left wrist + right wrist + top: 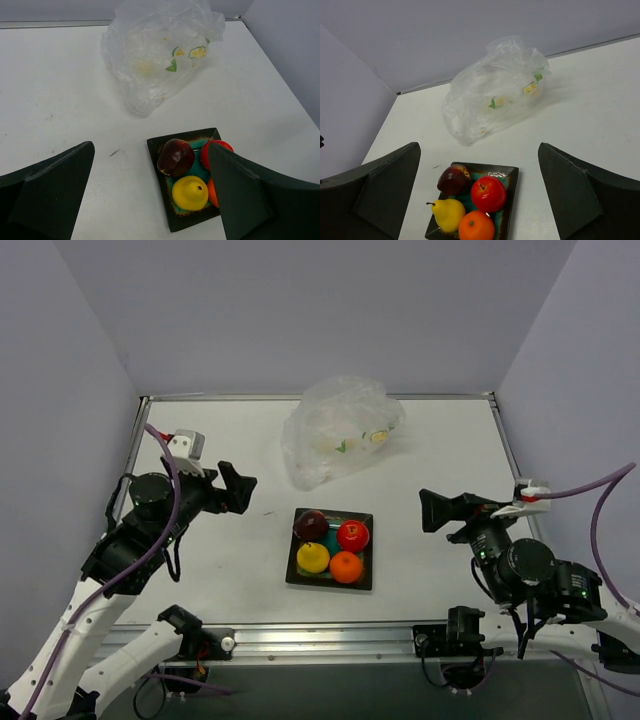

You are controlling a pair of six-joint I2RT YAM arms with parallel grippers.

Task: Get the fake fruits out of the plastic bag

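The dark red fruit (311, 525), bright red fruit (352, 535), yellow fruit (313, 557) and orange fruit (346, 567) sit together on the square teal plate (366, 578) at the table's middle front. The plastic bag (340, 430) lies crumpled behind the plate, with no fruit visible inside. My left gripper (243, 490) is open and empty, left of the plate. My right gripper (432, 512) is open and empty, right of the plate. The plate and fruits show in the left wrist view (176, 156) and the right wrist view (488, 193), the bag beyond them (160, 50) (492, 95).
The white table (450, 455) is walled by grey panels at the back and both sides. A metal rail (330, 635) runs along the near edge by the arm bases.
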